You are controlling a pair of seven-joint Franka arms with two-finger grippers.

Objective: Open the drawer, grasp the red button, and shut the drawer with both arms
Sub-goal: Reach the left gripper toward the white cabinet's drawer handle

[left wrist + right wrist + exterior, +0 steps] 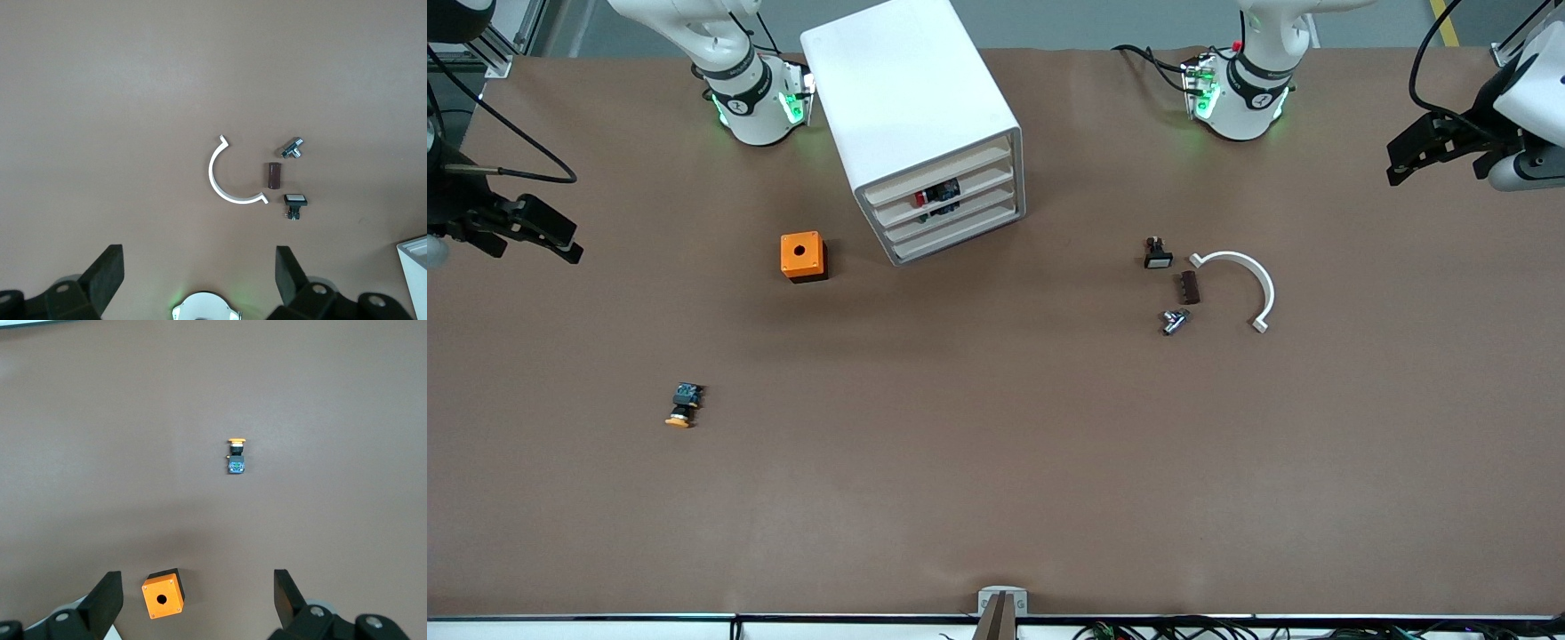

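The white cabinet (911, 98) stands between the two arm bases, its four cream drawer fronts all pushed in. The button (937, 195), red cap and black body, shows through the gap above the second drawer (985, 181) from the top. My left gripper (1398, 160) hangs open over the left arm's end of the table, away from the cabinet. In the left wrist view its fingers (107, 275) have nothing between them. My right gripper (560, 242) hangs open over the right arm's end. In the right wrist view its fingers (288, 595) are empty too.
An orange cube with a hole (803, 256) sits beside the cabinet toward the right arm's end, and a yellow-capped button (683, 405) lies nearer the camera. Toward the left arm's end lie a white curved piece (1249, 280), a brown block (1190, 287), a metal part (1174, 321) and a small switch (1157, 255).
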